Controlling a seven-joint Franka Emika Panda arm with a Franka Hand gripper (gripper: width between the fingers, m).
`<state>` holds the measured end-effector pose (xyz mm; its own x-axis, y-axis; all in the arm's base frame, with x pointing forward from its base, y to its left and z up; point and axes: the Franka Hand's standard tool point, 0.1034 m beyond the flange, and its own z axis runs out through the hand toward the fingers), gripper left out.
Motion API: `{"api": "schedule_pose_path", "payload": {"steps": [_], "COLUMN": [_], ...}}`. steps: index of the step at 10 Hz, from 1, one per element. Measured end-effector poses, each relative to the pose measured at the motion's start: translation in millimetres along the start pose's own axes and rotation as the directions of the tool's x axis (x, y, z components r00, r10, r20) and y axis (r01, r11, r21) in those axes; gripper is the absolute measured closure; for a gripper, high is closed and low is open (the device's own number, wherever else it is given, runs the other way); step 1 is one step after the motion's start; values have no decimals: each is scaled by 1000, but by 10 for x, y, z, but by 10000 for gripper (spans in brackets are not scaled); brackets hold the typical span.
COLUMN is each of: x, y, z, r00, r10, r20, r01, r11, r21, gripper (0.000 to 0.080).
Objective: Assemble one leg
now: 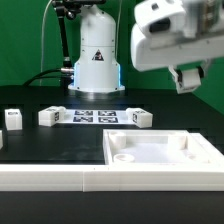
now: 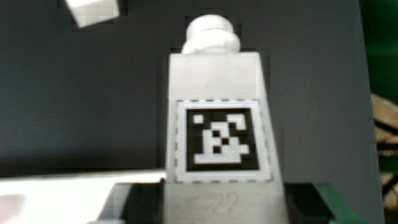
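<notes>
Here, the leg (image 2: 222, 90) lies lengthwise between the fingers of the end effector (image 2: 224, 200), its marker tag (image 2: 222, 140) facing the wrist camera and its narrow rounded tip (image 2: 210, 35) pointing away. The end effector is closed to the leg's width and clamps its base. In the exterior view it hangs high above the tabletop (image 1: 60, 145), over the white panel (image 1: 160, 135).

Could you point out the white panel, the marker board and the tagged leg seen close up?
white panel (image 1: 170, 150): exterior view, on its bare inner face.
marker board (image 1: 95, 117): exterior view, middle of its tags.
leg (image 2: 217, 85): wrist view, bare face above its tag.
</notes>
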<state>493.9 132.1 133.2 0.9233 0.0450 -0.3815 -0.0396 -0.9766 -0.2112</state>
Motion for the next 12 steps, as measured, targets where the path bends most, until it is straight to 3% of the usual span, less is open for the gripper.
{"api": "schedule_pose_path", "payload": {"steps": [3, 4, 5, 6, 8, 10, 12], "x": [62, 154, 225, 265, 445, 545, 549], "y": [30, 43, 93, 131, 166, 137, 197], "z": [16, 2, 74, 48, -159, -310, -290], "r00": [980, 954, 920, 904, 827, 746, 635], "r10": [-5, -22, -66, -102, -148, -158, -166], "r20": [-201, -299, -387, -414, -543, -647, -755], "r01": [0, 13, 48, 75, 103, 100, 86], "r11": [1000, 999, 997, 994, 988, 987, 986], "r21": [-23, -31, -57, -80, -112, -125, -144], "gripper": [506, 506, 506, 506, 506, 506, 506]}}
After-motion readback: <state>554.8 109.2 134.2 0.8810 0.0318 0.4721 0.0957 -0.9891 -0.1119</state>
